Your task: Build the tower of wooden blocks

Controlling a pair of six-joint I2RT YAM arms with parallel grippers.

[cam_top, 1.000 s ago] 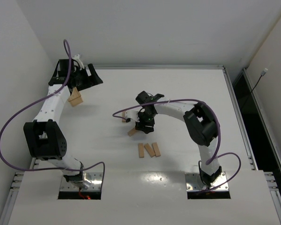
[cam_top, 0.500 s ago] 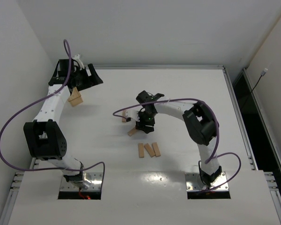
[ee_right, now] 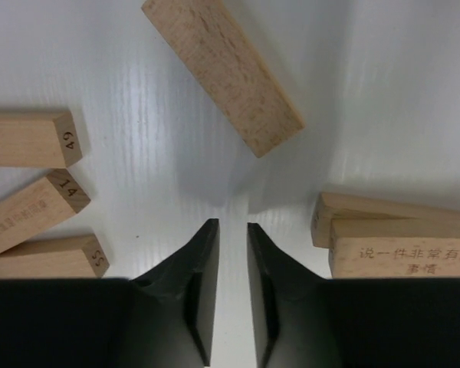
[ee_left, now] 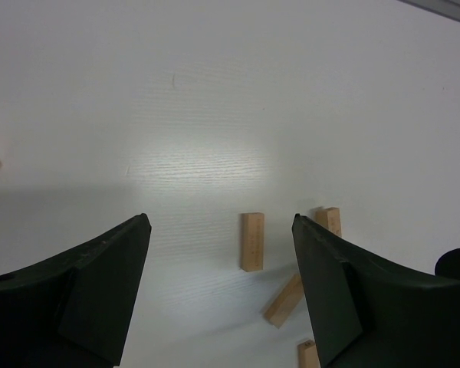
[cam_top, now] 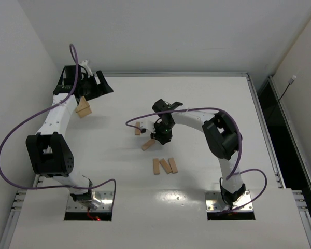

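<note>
Tan wood blocks lie loose around mid-frame on the white surface.

Top view:
- The slanted block sits just left of centre, its long axis running lower left to upper right.
- The row of three lies below it. The left one has its long axis up-down the frame, and the other two are tilted a little off that line.
- A small tan stack stands at upper left. It is too small to read how it is built.
- A broad band of white surface separates the central blocks from the metal rail at the top and right. The tan stack is much nearer the left border.

Right wrist view:
- The right tool has its jaws drawn almost together, with a thin slit and nothing in it.
- Its tips are just short of the slanted block, not touching it.
- The row of three is at the left edge, ends facing the tool, and numbers are printed on all of them.
- A two-block pile lies at the right edge, one block flat on the other, long axes left-right, with printed characters on the side.

Left wrist view:
- The left tool is spread wide, holds nothing and is up off the surface.
- Between its fingers and well beyond them, one block has its long axis up-down the frame. The slanted block is lower right of it.
</note>
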